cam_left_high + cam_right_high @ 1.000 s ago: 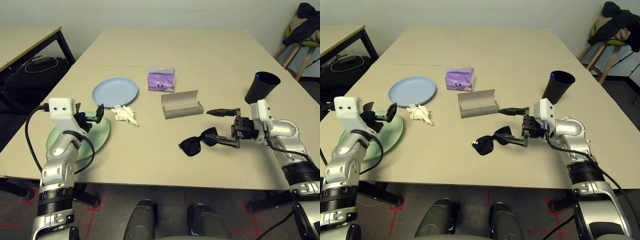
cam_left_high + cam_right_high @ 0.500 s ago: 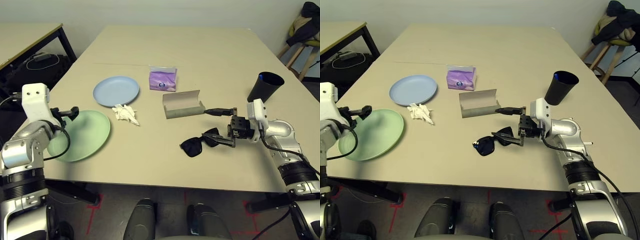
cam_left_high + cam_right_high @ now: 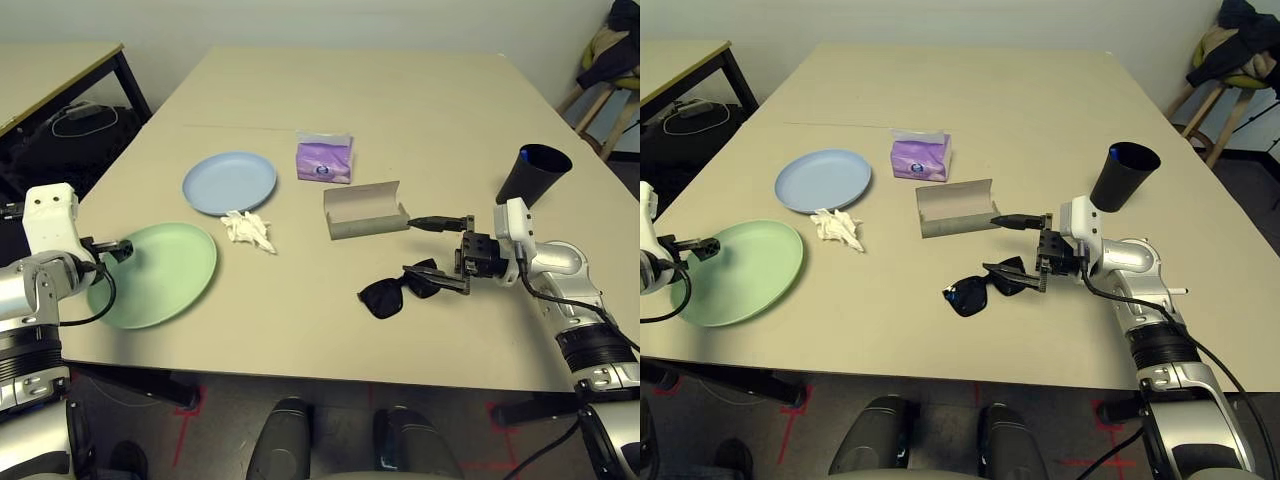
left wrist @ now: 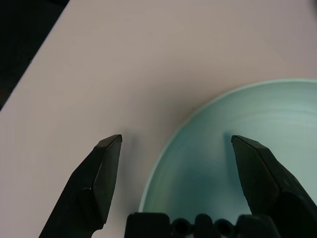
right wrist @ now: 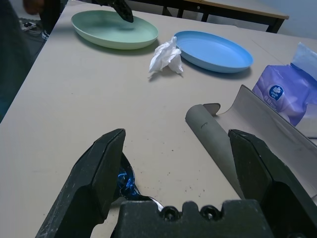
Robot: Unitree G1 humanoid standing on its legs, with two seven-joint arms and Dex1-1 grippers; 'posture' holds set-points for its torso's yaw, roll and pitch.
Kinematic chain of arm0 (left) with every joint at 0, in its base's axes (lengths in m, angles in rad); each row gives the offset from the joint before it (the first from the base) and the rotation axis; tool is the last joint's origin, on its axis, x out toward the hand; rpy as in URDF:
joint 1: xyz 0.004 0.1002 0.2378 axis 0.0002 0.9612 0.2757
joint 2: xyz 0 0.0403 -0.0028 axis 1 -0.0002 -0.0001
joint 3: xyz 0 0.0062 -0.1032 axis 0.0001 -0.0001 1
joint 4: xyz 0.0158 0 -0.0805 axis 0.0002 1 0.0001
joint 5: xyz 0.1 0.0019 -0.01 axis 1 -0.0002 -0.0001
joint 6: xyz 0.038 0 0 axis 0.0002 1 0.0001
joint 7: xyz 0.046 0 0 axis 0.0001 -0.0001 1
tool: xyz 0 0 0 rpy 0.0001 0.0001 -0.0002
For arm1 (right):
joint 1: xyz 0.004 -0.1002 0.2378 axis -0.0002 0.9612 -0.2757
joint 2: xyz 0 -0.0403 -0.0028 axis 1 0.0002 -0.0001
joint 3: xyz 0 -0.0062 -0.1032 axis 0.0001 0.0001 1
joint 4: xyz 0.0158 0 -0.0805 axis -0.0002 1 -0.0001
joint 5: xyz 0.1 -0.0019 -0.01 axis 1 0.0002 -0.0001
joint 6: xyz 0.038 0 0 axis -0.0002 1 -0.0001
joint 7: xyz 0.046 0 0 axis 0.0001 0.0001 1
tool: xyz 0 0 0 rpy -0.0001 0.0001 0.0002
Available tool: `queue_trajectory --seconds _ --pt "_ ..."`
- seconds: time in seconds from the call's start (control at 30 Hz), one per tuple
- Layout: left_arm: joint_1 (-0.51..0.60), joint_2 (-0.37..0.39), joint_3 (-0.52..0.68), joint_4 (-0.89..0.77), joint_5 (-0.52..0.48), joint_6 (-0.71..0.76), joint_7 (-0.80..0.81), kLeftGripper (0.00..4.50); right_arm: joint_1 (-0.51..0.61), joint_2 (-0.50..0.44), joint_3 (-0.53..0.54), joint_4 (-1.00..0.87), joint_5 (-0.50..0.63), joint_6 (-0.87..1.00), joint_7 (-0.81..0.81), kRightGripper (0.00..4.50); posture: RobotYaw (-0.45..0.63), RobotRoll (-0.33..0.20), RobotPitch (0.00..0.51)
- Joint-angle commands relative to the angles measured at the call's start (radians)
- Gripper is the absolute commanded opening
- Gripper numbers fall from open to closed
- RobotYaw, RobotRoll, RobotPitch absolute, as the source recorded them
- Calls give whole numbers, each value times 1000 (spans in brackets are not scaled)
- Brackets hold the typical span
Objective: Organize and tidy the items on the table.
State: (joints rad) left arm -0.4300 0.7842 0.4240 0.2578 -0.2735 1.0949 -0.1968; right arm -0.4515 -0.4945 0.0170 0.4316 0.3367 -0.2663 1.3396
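Note:
My left gripper (image 3: 112, 247) is open, low at the left rim of the mint green plate (image 3: 160, 272); in the left wrist view one finger (image 4: 96, 178) is over bare table and the other over the plate (image 4: 233, 153). The pale blue plate (image 3: 230, 182) lies behind it, with the crumpled white tissue (image 3: 248, 229) beside it. On the table (image 3: 350, 90), the purple tissue pack (image 3: 323, 160) stands behind the open grey glasses case (image 3: 365, 210). My right gripper (image 3: 413, 246) is open just above the black sunglasses (image 3: 395, 292), near the case. The black cup (image 3: 530, 174) stands at the right. The pens are out of view.
A smaller beige table with black legs (image 3: 55, 75) stands at the far left, with a black bag (image 3: 70, 135) under it. A stool with dark clothing (image 3: 610, 60) is at the far right. The table's front edge runs close below the sunglasses and the green plate.
My left arm has drawn back to the left, from over the green plate down to its left rim. The right gripper has barely moved. The camera view has shifted slightly.

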Motion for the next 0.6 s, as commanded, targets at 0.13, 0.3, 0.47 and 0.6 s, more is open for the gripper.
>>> queue_trajectory --seconds 0.13,0.3,0.47,0.6 --pt "23 3 2 11 10 26 -10 3534 6 -1 0 6 -5 -9 -9 4500 232 0 52" --pt "36 5 -3 16 14 34 -16 1548 5 -1 -1 2 -4 -12 -16 4500 228 0 51" --pt "42 8 -13 13 22 34 -24 13 2 0 0 -2 -4 -12 -20 4500 228 0 49" --pt "38 4 -15 5 24 38 -26 13 0 -1 0 0 -6 -13 -22 4500 226 0 47"
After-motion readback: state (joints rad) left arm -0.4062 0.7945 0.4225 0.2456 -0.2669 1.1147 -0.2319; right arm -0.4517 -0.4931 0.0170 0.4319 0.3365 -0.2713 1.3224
